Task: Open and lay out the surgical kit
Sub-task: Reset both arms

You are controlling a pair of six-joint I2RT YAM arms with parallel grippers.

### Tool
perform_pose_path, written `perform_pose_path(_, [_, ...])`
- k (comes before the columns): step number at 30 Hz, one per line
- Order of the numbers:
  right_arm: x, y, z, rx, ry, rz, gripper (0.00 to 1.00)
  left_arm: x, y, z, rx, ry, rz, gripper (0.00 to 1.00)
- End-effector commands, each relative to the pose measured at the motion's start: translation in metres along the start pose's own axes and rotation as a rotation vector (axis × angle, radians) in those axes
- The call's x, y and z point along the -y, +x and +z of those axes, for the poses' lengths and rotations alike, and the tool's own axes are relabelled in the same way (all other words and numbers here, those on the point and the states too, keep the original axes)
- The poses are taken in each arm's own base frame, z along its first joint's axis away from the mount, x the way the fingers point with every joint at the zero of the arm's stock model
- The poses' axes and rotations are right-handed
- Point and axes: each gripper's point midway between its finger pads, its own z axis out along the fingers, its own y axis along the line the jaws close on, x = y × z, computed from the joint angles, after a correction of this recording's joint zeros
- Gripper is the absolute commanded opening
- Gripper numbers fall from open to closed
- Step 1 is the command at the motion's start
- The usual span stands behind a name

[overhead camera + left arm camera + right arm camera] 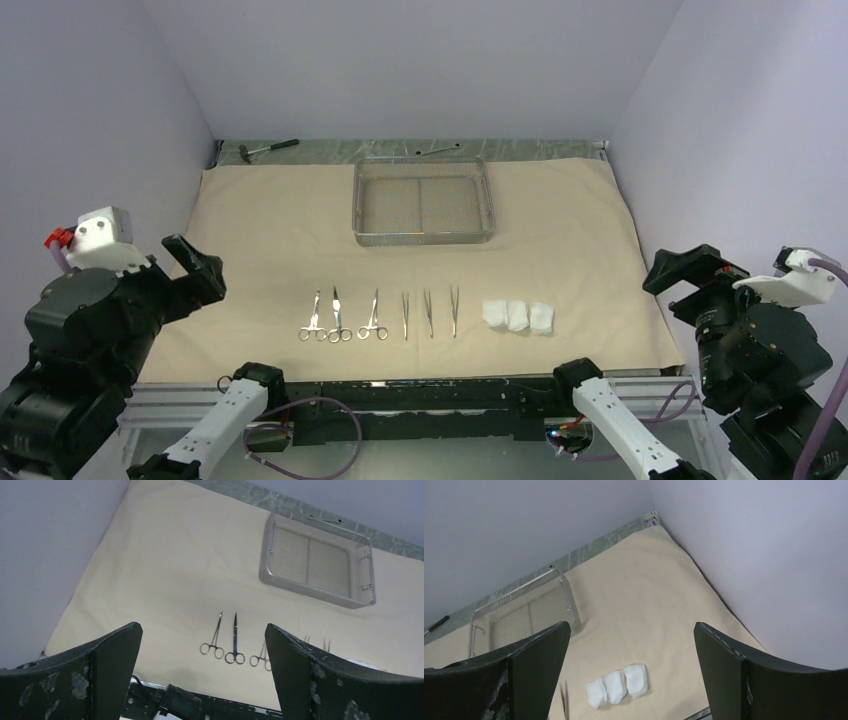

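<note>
Your left arm (90,330) sits folded at the left edge of the wrap (270,220), with the left gripper (197,268) raised and aimed inward, jaws wide, holding nothing. The wrap lies flat. Along its near side, in a row: two clamps (340,318) with a pair of scissors between them, three tweezers (429,313), three gauze pads (518,316) touching one another. The tray (423,238) stands behind the row, centred, well apart from it. Your right arm (760,340) sits folded at the right edge, with the right gripper (685,270) raised, jaws wide, holding nothing.

My two matte-black jointed arms (90,330) carry white wrist camera housings (105,235), one tipped red; purple cables (320,401) trail past white lower links (225,420). My left hand (202,629) and right hand (632,625) have broad black fingers (100,675) with chipped paint.
</note>
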Motion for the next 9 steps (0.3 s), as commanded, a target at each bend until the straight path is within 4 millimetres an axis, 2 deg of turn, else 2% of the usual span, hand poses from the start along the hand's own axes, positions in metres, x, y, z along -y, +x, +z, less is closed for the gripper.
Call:
perform_pose_path(1, [-0.0002,0.0055,-0.0013,-0.003,-0.017,0.008,1.0,-0.0119,-0.0035,-0.0072,0.028,-0.037,0.04,1.0])
perform_pose_path(5, [0.0017,0.0011,-0.0039,0.036,-0.022,0.052,1.0,-0.0093,-0.0042,-0.0081,0.028,-0.019,0.051,0.99])
perform_pose_path(9, [0.0027,0.0056,-0.001,0.037,-0.012,0.059,1.0,-0.0096,-0.0003,-0.0081,0.025,-0.012,0.057,1.0])
